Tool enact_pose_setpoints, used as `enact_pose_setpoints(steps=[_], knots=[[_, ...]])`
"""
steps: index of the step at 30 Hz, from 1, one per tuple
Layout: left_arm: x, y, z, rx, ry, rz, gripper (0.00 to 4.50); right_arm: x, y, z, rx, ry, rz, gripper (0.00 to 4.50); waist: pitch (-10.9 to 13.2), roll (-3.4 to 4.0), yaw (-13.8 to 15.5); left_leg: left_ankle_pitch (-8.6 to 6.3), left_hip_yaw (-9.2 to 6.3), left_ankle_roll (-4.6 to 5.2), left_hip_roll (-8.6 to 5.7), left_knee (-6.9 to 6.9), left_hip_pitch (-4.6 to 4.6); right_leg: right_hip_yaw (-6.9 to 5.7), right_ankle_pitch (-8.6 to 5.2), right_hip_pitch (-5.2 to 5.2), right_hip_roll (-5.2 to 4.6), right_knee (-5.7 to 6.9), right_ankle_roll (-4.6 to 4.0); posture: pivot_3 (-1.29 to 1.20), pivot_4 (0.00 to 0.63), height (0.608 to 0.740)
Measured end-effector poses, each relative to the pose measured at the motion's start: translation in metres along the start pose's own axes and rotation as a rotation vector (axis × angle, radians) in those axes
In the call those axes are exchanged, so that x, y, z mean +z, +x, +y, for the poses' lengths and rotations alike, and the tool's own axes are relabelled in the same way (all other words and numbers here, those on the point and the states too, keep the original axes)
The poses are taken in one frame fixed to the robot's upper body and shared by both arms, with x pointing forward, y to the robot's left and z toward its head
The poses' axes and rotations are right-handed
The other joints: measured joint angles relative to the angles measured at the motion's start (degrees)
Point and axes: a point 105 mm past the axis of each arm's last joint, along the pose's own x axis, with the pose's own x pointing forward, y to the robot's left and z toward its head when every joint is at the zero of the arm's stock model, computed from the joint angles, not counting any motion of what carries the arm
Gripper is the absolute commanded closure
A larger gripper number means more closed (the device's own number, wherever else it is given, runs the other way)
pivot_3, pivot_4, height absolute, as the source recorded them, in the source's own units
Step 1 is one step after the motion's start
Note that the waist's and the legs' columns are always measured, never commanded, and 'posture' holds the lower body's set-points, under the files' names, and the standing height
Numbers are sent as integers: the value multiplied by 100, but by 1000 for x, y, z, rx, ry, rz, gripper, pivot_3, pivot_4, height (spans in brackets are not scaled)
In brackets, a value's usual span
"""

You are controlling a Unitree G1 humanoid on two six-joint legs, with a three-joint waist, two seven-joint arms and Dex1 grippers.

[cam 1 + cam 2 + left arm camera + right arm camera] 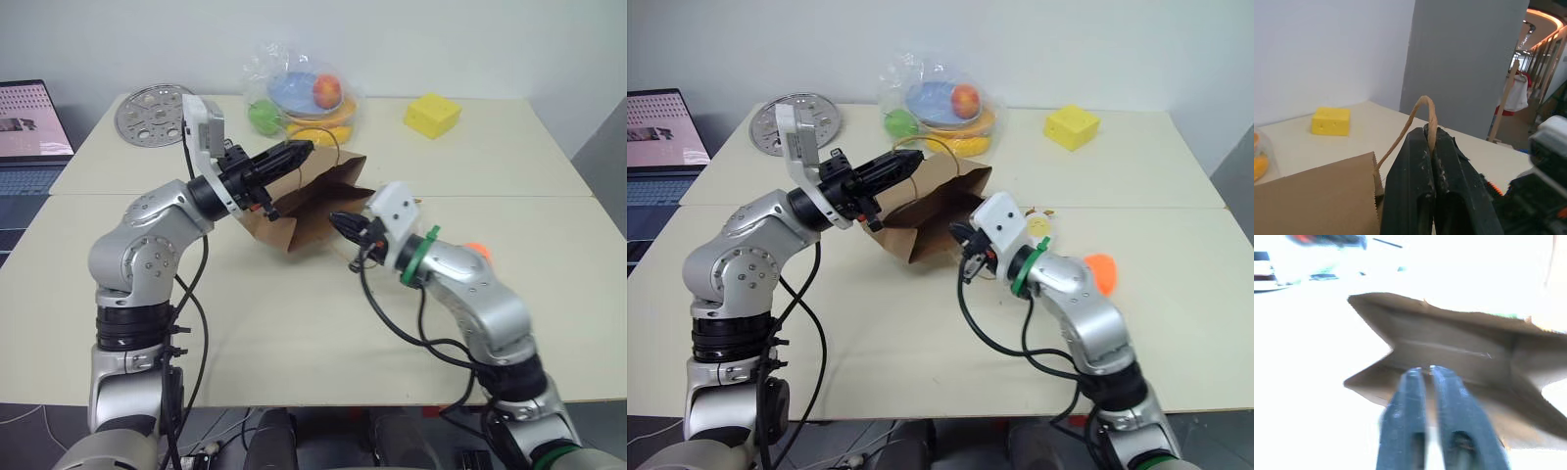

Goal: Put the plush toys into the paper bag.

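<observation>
The brown paper bag (315, 201) lies mid-table with its mouth turned toward my right arm. My left gripper (302, 149) is above the bag, shut on its thin tan loop handle (1420, 105) and lifting the upper edge. My right gripper (340, 220) is just in front of the bag's mouth, pointing into it. In the right wrist view its fingers (1413, 396) stand a narrow gap apart with nothing between them. An orange plush ball (1100, 269) rests on the table behind my right forearm. A small white and yellow thing (1045, 217) peeks out behind my right wrist, mostly hidden.
At the table's back stand a clear plastic bag (304, 98) of glossy toy fruits and plates, a yellow foam cube (432, 115) and a round perforated metal disc (152, 113). A laptop (29, 127) sits far left. A seam (509, 197) joins the two tables.
</observation>
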Motion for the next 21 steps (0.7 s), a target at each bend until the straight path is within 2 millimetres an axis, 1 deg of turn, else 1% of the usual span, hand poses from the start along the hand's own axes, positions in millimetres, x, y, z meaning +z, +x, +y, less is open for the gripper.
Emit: enact_pose_setpoints(steps=[3,4,5,7,9,10,12,14,16,19,21], knots=[[-2,0,-1,-1,-3,3,4500,1,-14,-8,-2,0,25,2138,0,0,-1,0,5,0,0,0,3,5,0,0,0,-1,0,0,150,740],[-3,1,-2,-6,-6,3,4500,0,-19,-10,4,-24,45,1691,0,0,-2,0,7,0,0,1,2,6,0,0,0,-2,0,0,150,740],[-4,1,-5,-14,-7,3,4500,-3,-24,-15,3,-63,83,1423,1,0,-1,0,10,0,-2,0,2,9,0,0,-1,-3,0,0,150,740],[-10,0,-10,-25,-16,18,4500,-17,-41,-37,-41,-201,210,744,1,0,5,0,17,1,-2,-2,0,13,0,3,-4,-27,1,0,150,740],[-19,-6,-11,-22,-44,43,4500,-39,-55,-58,-84,-290,341,744,0,-3,9,-1,17,2,0,-3,0,13,0,8,-3,-44,2,0,150,740],[-23,-8,-12,-26,-57,55,4500,-49,-57,-62,-76,-326,384,744,0,-4,-2,-1,20,2,0,-4,0,15,0,7,-3,-44,2,0,150,740],[-28,-11,-16,-43,-68,80,4500,-68,-56,-62,-46,-381,438,744,1,-5,-33,-1,22,2,2,-5,1,17,0,5,-1,-43,2,0,150,740],[-32,-13,-19,-60,-71,99,4500,-83,-53,-61,-21,-415,470,744,3,-5,-35,-1,23,2,2,-5,0,18,0,4,-2,-41,2,0,150,740],[-33,-15,-18,-50,-72,105,4500,-90,-47,-66,-36,-445,476,744,4,-7,-34,0,23,2,1,-3,0,19,1,5,-3,-42,3,0,150,740],[-29,-19,-17,-52,-86,104,4500,-95,-32,-78,-61,-510,480,744,5,-8,-34,0,24,1,1,0,2,20,3,6,-3,-40,5,0,150,740],[-25,-23,-17,-50,-85,109,4500,-102,-28,-84,-79,-546,497,1117,5,-9,-27,0,20,1,1,-1,1,17,3,6,-3,-40,5,0,150,740]])
